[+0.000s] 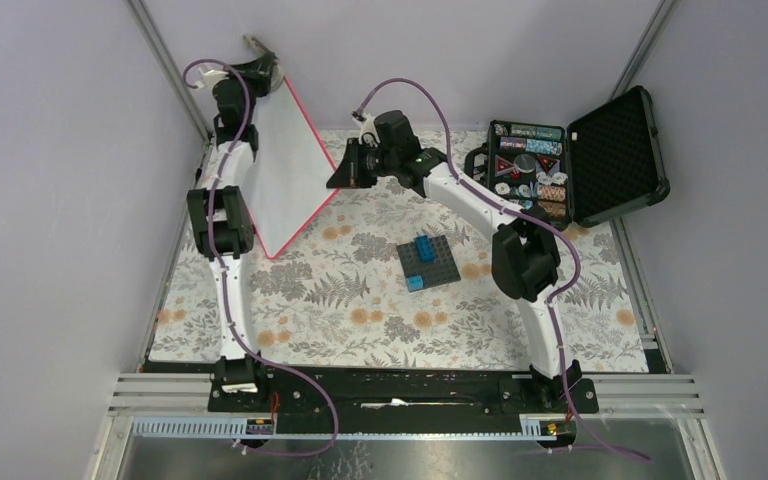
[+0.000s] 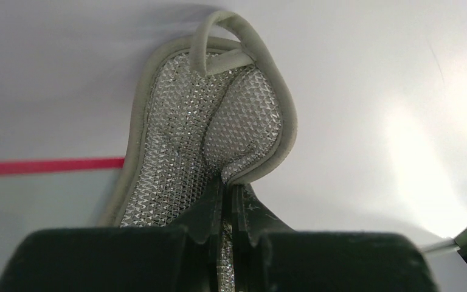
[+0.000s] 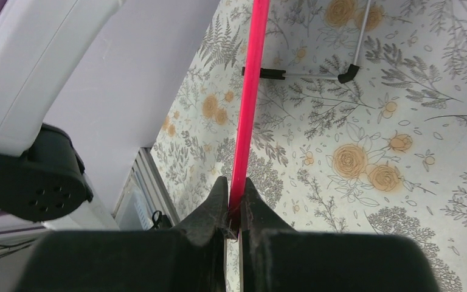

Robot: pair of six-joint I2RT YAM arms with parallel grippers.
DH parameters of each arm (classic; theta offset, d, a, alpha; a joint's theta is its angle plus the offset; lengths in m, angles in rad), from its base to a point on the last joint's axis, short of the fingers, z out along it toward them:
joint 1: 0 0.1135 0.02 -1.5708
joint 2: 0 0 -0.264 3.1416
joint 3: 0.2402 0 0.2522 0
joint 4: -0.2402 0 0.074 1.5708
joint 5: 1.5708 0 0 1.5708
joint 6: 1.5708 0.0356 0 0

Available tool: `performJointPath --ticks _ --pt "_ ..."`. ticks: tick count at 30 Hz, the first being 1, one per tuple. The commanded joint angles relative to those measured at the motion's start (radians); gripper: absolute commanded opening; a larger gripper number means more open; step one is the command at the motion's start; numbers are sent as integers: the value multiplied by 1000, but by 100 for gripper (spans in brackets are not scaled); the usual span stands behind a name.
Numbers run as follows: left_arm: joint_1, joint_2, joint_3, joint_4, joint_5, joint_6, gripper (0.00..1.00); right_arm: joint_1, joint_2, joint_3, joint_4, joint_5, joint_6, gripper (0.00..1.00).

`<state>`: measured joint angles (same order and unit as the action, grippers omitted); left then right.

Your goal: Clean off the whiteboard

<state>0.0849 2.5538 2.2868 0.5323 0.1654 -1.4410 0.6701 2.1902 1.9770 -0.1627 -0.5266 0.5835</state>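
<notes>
The whiteboard [image 1: 290, 170], white with a thin red-pink frame, stands on edge, tilted, at the back left of the table. No writing shows on the face towards the top view. My right gripper [image 1: 338, 170] is shut on its right edge; the right wrist view shows the red frame [image 3: 249, 91] pinched between the fingers of that gripper [image 3: 236, 194]. My left gripper [image 1: 265, 70] is up at the board's top corner. It [image 2: 227, 188] is shut on a silver mesh wiping pad with grey trim [image 2: 213, 134]. A strip of the red frame [image 2: 48, 165] shows behind the pad.
A dark brick baseplate with blue bricks [image 1: 428, 262] lies mid-table on the floral cloth [image 1: 360, 310]. An open black foam-lined case of chips [image 1: 580, 160] stands at the back right. A thin grey rod with black tips [image 3: 304, 74] lies on the cloth beyond the board.
</notes>
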Motion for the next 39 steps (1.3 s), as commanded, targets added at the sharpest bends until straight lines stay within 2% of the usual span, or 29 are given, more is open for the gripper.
performJointPath --ticks 1,9,16,22,27,34,39 --pt "80 52 -63 -32 57 16 0 94 -17 -10 19 -204 -145 0" --pt "98 73 -147 -17 98 43 0 95 -14 -5 19 -193 -139 0" --pt "31 11 -105 -23 138 65 0 94 11 26 9 -179 -120 0" --pt "-51 -108 -220 88 179 74 0 96 43 82 -23 -166 -127 0" --pt "-80 -121 -191 110 246 91 0 96 75 150 -86 -161 -150 0" --pt "-6 -63 -213 106 207 40 0 100 59 147 -87 -149 -151 0" --pt "84 -75 -323 66 201 77 0 101 64 154 -85 -138 -139 0"
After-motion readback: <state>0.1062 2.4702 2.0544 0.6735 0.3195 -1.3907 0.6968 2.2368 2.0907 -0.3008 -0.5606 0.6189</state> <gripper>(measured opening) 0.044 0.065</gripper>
